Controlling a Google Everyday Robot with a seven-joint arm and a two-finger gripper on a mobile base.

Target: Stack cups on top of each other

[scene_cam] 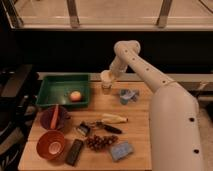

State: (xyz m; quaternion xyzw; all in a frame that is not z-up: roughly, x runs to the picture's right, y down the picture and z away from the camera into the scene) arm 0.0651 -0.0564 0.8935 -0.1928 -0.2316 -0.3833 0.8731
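Note:
A cream-white cup (105, 76) hangs at the back middle of the wooden table (140, 120), just right of the green tray. My gripper (111, 75) is at the cup's right side and shut on it. Directly beneath the cup stands a short, clear cup (106, 88) on the table. The cream cup's base is at or inside the clear cup's rim; I cannot tell whether they touch. The arm comes in from the right, bending over the table's back edge.
A green tray (50, 95) holds an orange fruit (75, 96). A purple bowl (47, 120) and an orange bowl (42, 150) sit front left. A blue-grey object (128, 95), banana (115, 118), dark-handled tool (102, 126), grapes (100, 142), black block (75, 151) and blue sponge (121, 150) are scattered about.

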